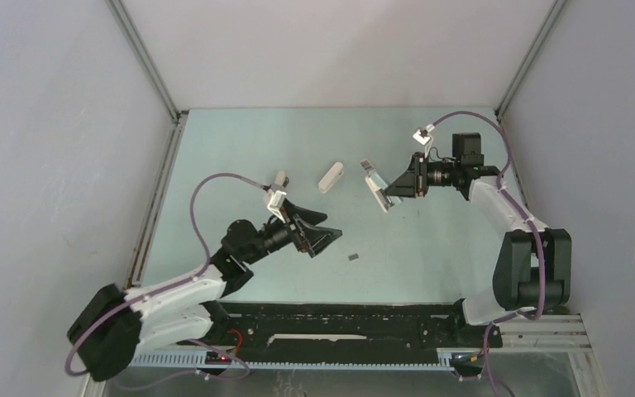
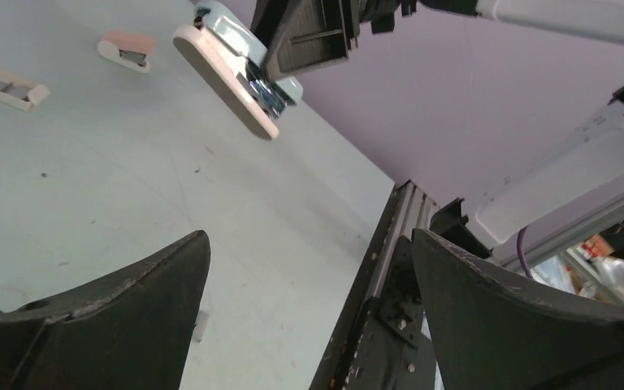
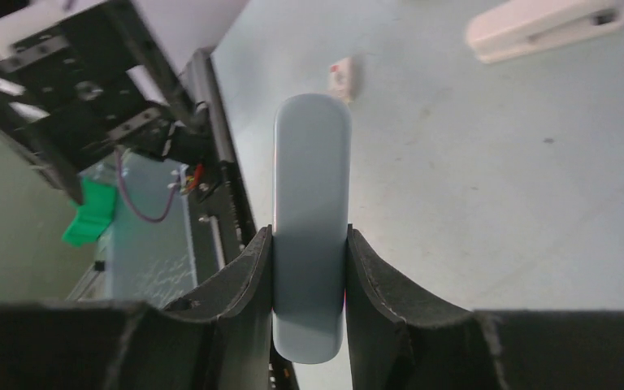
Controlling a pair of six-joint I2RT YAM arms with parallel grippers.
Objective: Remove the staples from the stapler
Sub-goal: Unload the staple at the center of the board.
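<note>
Gripping the pale-blue stapler, right gripper hangs aloft.

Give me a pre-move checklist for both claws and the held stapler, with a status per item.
1. Right claw grip on the pale blue stapler: ok, fingers pressed on both sides.
2. Held stapler clear of the table: ok, the left wrist view shows it in the air.
3. Left claw open and empty: ok.
4. Magazine emptied: cannot tell. Metal shows between the stapler's halves, but no strip can be made out there.
5. Dark staple strip lying on the table, apart from both claws: ok.
6. Pink stapler out of the way of the held one: ok, it lies apart on the table.
</note>
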